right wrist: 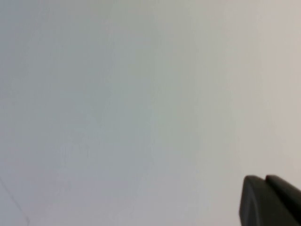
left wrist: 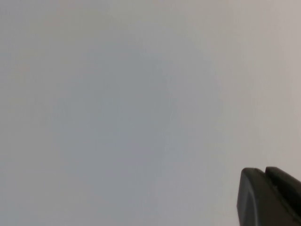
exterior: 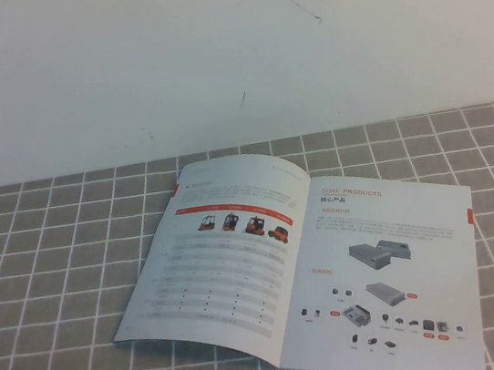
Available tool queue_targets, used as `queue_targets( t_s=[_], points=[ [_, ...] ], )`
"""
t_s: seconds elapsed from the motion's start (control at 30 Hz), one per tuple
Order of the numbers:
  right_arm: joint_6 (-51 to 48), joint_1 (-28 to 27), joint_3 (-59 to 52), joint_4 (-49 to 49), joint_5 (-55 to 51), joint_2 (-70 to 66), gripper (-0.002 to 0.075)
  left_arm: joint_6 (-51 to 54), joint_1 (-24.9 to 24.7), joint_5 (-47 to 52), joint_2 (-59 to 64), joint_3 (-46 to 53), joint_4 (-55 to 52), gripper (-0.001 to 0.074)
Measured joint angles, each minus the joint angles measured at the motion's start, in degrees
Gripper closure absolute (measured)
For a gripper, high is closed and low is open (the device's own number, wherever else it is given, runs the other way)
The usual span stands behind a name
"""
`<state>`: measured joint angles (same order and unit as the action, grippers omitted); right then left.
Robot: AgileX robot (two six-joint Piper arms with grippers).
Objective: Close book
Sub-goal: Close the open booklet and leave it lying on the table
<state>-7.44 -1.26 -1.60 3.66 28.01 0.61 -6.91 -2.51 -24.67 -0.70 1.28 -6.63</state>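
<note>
An open book (exterior: 309,268) lies flat on the grey checked tablecloth (exterior: 50,286), in the middle and right of the high view. Its left page (exterior: 224,252) bears a red band with small vehicles and arches slightly at the outer edge. Its right page (exterior: 394,279) carries pictures of grey boxes and small parts, reaching the near edge. Neither arm appears in the high view. In the left wrist view, my left gripper (left wrist: 265,172) shows two dark tips pressed together before a blank white surface. My right gripper (right wrist: 265,179) looks the same in the right wrist view, holding nothing.
A white wall (exterior: 228,50) with faint scratches rises behind the table's far edge. Tablecloth shows to the left of the book and behind it.
</note>
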Motion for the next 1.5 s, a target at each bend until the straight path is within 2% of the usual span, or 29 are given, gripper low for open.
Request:
queue_targets(
  t_s=[0.13,0.27,0.4,0.47,0.6,0.73,1.03,1.23,1.4,1.5],
  points=[
    [-0.4,0.0,0.0,-0.5,8.7,0.0,0.0729,0.0,0.0,-13.0,-0.1,0.0,0.0,0.0738],
    [-0.5,0.0,0.0,-3.7,12.7,0.0,0.0729,0.0,0.0,-22.4,-0.1,0.0,0.0,0.0738],
    [-0.5,0.0,0.0,-6.9,13.4,0.0,0.0729,0.1,0.0,-25.2,-0.1,0.0,1.6,0.0738],
    [-0.5,0.0,1.6,-7.5,9.5,0.0,0.0729,0.1,0.0,-24.5,-0.1,0.0,2.9,0.0738],
    [0.2,0.0,10.5,-8.3,-9.6,0.0,0.0729,0.1,0.0,-11.1,-0.1,-3.9,3.3,0.0738],
    [0.2,0.0,20.7,-8.6,-31.2,-1.0,0.0729,0.1,0.0,6.7,-0.1,-13.8,3.6,0.0738],
    [-0.9,0.0,35.7,-11.2,-57.0,-16.2,0.0729,-0.1,0.0,30.2,7.8,-30.7,7.3,0.0738],
    [-14.2,0.0,44.4,-19.7,-71.1,-30.3,0.0729,0.6,0.0,48.1,21.5,-40.7,7.9,0.0738],
    [-26.6,0.0,46.9,-29.5,-74.3,-41.8,0.0729,4.8,0.0,52.4,34.1,-42.7,13.2,0.0738],
    [-33.5,0.0,47.1,-34.9,-74.3,-49.6,0.0729,11.8,0.0,54.4,41.8,-42.7,22.5,0.0738]
  ],
)
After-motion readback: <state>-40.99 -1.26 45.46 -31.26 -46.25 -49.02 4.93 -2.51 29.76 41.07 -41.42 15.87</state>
